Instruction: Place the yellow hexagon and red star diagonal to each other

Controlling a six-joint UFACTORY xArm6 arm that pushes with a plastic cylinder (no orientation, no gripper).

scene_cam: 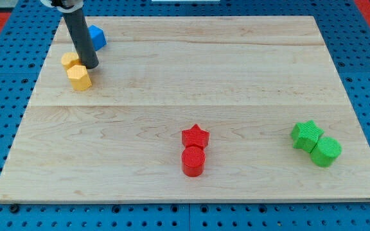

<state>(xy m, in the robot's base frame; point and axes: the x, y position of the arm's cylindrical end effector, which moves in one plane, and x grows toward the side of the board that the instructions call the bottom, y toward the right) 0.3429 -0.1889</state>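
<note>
Over at the view's far left of the wooden surface [172, 77], a tight little cluster, and everything else measured from the yellow hexagon [79, 77]. Just above-left of that hexagon and touching it, a second yellow block [69, 61] (shape hard to make out, half hidden behind the rod). Right at the hexagon's upper right edge, my tip [89, 66], dark rod planted against the yellow pair, touching or as near as makes no difference. No fingers on this rig, only a bare rod, so nothing opened, nothing closed, nothing gripped. Up and slightly right of the hexagon, behind the rod, a blue block [96, 36], partly hidden, shape unclear.

Sweeping right and down, well apart from the hexagon: the red star [195, 136], toward the view's bottom middle, with a red cylinder [193, 161] touching it just below. Star sitting lower-right of the hexagon, a long way off across bare wood.

Further right again, far from the hexagon near the right edge: a green star [308, 134], and a green cylinder [327, 151] pressed against its lower right.
</note>
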